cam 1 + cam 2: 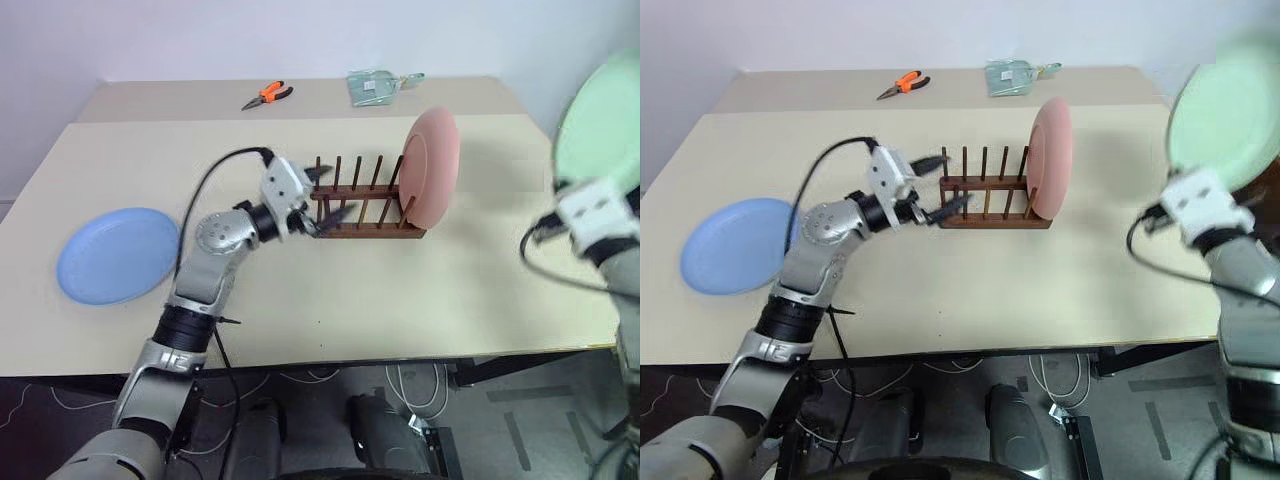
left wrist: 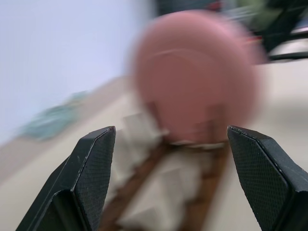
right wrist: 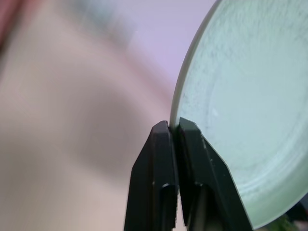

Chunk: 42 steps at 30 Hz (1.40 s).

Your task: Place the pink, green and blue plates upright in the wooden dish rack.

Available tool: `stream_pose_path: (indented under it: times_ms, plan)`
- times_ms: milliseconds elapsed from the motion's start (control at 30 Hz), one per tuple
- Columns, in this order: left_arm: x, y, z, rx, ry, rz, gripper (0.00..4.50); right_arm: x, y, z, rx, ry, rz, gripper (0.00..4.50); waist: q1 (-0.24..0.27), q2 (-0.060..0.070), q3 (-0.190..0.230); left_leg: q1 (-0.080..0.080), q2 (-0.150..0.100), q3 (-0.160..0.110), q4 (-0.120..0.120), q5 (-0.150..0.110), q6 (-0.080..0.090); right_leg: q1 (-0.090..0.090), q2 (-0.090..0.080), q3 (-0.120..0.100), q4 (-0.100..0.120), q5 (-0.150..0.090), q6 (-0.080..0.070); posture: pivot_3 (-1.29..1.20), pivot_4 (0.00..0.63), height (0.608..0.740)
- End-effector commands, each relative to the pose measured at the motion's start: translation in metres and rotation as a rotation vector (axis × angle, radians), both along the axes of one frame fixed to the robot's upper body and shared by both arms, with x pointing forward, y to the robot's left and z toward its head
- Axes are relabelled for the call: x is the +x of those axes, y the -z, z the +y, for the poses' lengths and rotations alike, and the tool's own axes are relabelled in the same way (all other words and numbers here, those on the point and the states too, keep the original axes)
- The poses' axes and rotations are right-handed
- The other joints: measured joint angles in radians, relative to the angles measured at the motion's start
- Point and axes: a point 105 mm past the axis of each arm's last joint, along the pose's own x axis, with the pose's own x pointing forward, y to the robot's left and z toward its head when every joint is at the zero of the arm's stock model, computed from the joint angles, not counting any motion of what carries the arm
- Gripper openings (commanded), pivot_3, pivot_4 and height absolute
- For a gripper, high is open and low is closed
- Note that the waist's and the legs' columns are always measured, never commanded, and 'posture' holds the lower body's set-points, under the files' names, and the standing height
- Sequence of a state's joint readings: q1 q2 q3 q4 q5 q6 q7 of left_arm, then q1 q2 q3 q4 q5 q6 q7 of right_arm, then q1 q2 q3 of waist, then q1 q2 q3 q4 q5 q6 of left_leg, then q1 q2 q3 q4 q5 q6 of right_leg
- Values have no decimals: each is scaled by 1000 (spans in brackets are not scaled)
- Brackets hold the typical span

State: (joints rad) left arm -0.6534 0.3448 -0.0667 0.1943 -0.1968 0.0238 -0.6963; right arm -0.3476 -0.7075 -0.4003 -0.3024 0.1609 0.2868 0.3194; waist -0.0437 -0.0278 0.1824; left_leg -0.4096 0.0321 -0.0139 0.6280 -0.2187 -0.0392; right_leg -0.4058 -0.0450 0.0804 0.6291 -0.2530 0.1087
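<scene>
Plates: three in all — one pink, one green, one blue — and by my reading one is racked, one is in hand, one is untouched.
Table (image 1: 470, 300): one pale tabletop bearing everything; a second surface of a darker tone butts against its far edge.
Blue plate (image 1: 117, 254): lies flat near the table's left edge, well apart from the rack; nothing touches it, so it looks to be the last job.
Green plate (image 1: 1225, 112): up in the air at the right side, clear of the table, pinched by its rim; the wrist view shows the edge running straight into the closed fingertips.
Pink plate (image 1: 431, 166): stands on edge at the right end of the rack, leaning slightly against the pegs — this part looks done.
Rack (image 1: 365, 205): one dark wooden rack near the table's middle; the upright pegs to the left of the pink plate are free, room enough for two more.
Right gripper (image 3: 173, 129): fingers clamped tight on the green plate's rim.
Left gripper (image 1: 322, 196): jaws spread wide, holding nothing, hovering at the rack's left end with the fingers either side of the end pegs; whether it touches the wood I cannot tell.
Left to do: seat green, then fetch and seat blue.
Extras: one orange-handled pliers (image 1: 267, 95) and one clear packet (image 1: 375, 86) at the far side, no part of the task.
</scene>
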Motion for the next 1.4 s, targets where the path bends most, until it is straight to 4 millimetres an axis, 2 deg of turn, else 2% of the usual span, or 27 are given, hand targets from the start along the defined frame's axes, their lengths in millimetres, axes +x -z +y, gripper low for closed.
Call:
stream_pose_path:
  times_ms: [33,100,200,300,367,567,700,900,1133,1167,1267,1300,1367,1400]
  plan:
    - [-3,-4,22,25,27,1,3789,-32,-55,54,210,-396,-138,31,1,0,0,0,0,0,0,0,0,0,0,0,0,1,2,0,150,732]
    - [-14,16,28,91,101,96,3789,-45,-60,89,271,-640,-82,31,5,-1,0,-1,0,-1,-1,0,0,0,-1,-1,0,0,2,0,150,732]
    - [-29,37,39,148,157,203,3789,-66,-55,135,351,-957,33,31,8,-1,0,-1,0,-1,-1,-2,3,1,-3,-2,-1,-1,0,0,150,732]
    - [-36,49,45,158,166,270,3789,-70,-41,164,429,-1133,168,31,11,-1,0,-2,1,0,1,-2,3,1,-4,-2,-1,-1,-1,0,150,732]
    - [-38,54,45,166,169,296,3789,-57,-29,172,468,-1138,238,31,11,-1,0,-2,1,0,1,-2,3,1,-5,-2,-1,-1,-1,0,150,732]
    - [-45,57,36,163,201,325,3789,-18,3,164,521,-1077,376,31,11,-1,0,-2,1,2,1,-2,3,0,-6,-2,-1,-1,-2,0,150,732]
    - [-45,56,34,150,197,324,3789,-3,18,153,544,-1049,426,31,8,-1,0,-2,1,2,0,-2,3,-1,-5,-2,-1,-1,-2,0,150,732]
    - [-48,56,28,151,209,319,3789,10,47,140,570,-1028,538,31,5,-1,0,-2,1,2,1,-2,3,-1,-3,-2,-1,-1,-2,0,150,732]
    - [-48,57,25,160,222,315,3789,16,55,138,569,-1018,567,31,1,-1,0,-2,1,2,1,-2,3,-1,-2,-2,0,-1,-1,0,150,732]
    - [-48,57,25,162,221,316,3789,16,55,138,564,-1017,563,630,1,-1,0,-2,1,2,1,-2,3,-1,-2,-2,0,-1,-1,0,150,732]
    - [-48,59,25,161,220,328,3789,18,52,135,509,-971,531,1732,2,-1,0,-2,1,2,1,-2,3,-1,-2,-2,0,-1,-1,0,150,732]
    - [-47,59,26,157,213,337,4038,19,50,134,467,-942,508,2378,2,-1,0,-2,1,2,1,-2,3,-1,-2,-2,0,-1,-1,0,150,732]
    - [-45,60,29,137,196,359,4500,17,47,134,343,-895,476,3347,2,-1,1,-2,1,2,1,-2,3,-2,-2,-2,0,-1,-1,0,150,732]
    - [-44,59,32,128,187,362,4500,14,47,134,287,-881,469,3347,2,-1,1,-2,1,2,1,-2,3,-2,-2,-2,-1,-1,-1,0,150,732]
